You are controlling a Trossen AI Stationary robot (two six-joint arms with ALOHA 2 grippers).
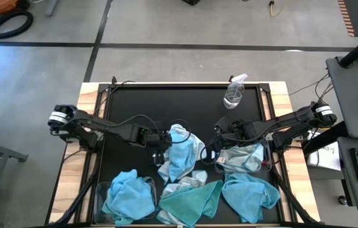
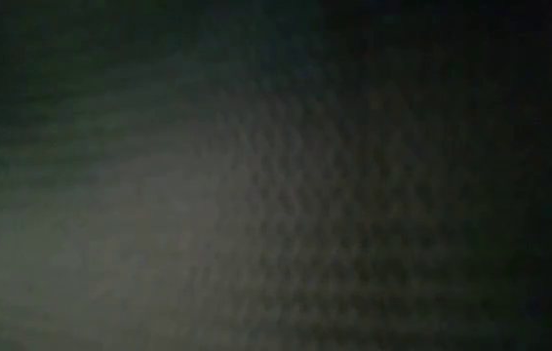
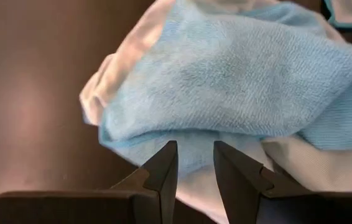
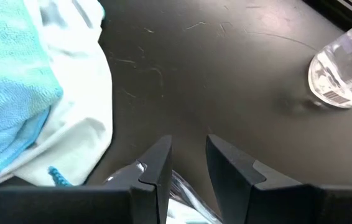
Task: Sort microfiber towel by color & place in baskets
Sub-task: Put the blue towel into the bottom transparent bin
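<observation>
Microfiber towels lie heaped along the front half of the black table (image 1: 185, 95), with both arms reaching in from the side edges toward the middle. At the front left corner, a sky-blue towel (image 1: 128, 195) fills a clear basket (image 1: 100, 204). Just beyond it, the left gripper (image 3: 194, 165) rests against the edge of a sky-blue and whitish pile (image 1: 180, 152) near the table's centre; its fingers (image 3: 163, 171) stand a narrow gap apart with blue cloth showing between the tips, though whether they pinch it cannot be told. A teal towel (image 1: 191, 201) lies at the front edge, centre. To its right, the right gripper (image 4: 185, 155) hovers over bare tabletop beside a pale towel (image 1: 242, 157), fingers slightly parted and empty. Another sky-blue towel (image 1: 250, 193) spreads at the front right. A clear spray bottle (image 1: 234, 92) stands near the back edge, right of centre. At least six cloths can be counted, one basket clearly, and one bottle. The low view shows only darkness.
</observation>
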